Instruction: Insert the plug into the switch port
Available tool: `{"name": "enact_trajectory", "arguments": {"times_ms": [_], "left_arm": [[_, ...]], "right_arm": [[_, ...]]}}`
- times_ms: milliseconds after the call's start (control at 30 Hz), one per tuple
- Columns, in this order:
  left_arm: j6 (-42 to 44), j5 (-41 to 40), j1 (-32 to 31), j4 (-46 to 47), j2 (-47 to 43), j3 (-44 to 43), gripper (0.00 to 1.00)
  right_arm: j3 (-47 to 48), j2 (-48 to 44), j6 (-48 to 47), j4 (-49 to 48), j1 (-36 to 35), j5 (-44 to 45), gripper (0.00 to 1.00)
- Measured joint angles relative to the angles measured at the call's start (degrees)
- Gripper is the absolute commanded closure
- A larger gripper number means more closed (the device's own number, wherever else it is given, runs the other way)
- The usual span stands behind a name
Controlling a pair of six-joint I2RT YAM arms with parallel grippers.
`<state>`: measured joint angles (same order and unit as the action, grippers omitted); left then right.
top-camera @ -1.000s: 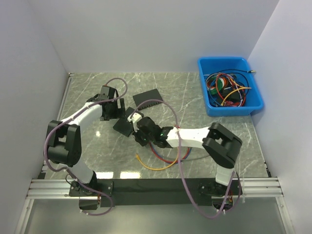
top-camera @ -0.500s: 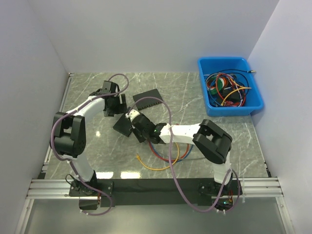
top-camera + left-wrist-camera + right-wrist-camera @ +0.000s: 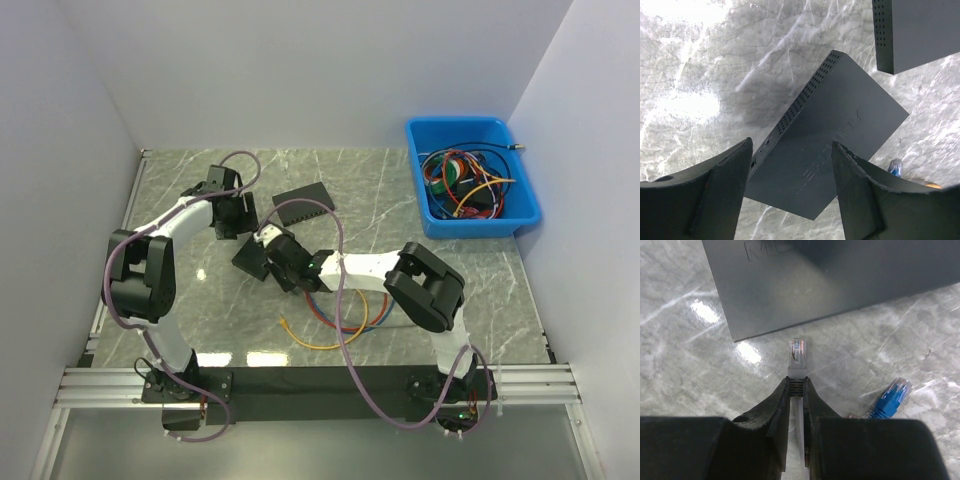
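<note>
Clear-plastic network plug [image 3: 797,354] on a pale grey cable is clamped at its ribbed boot between the two black fingers of the right tool [image 3: 796,385], and its tip points at the near edge of a flat black rectangular network switch [image 3: 840,280]. Plug and switch are just apart, with a narrow strip of the grey marble-patterned desk [image 3: 400,200] showing between them. No port can be made out on the switch edge facing the plug in the right wrist view. The switch lies flat on the desk, skewed to its edges, with a row of vent holes along one side. The left tool [image 3: 792,147] hangs over the switch with its fingers spread wide apart and nothing between them. A second black switch [image 3: 303,204] lies farther back, clear of the first. A blue-booted plug [image 3: 890,395] rests on the desk just to the right of the right tool. Loose orange, red and blue cables [image 3: 330,335] lie curled on the desk beneath the right arm. A blue plastic bin [image 3: 480,226] of tangled coloured cables sits at the far right corner, well apart from both tools.
</note>
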<state>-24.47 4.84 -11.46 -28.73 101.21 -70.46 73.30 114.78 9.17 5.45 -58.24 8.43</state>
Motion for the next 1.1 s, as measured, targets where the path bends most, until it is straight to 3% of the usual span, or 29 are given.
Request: {"name": "enact_trajectory", "arguments": {"times_ms": [233,1100], "left_arm": [[-0.96,-0.87,1.01,-0.26,2.14,0.00,0.35],[-2.73,-1.70,1.62,-2.43,5.18,-1.68,0.33]], "right_arm": [[1.70,1.09,0.17,0.37,0.15,0.15,1.00],[3.30,1.33,1.03,2.36,-0.70,-0.07,1.00]]}}
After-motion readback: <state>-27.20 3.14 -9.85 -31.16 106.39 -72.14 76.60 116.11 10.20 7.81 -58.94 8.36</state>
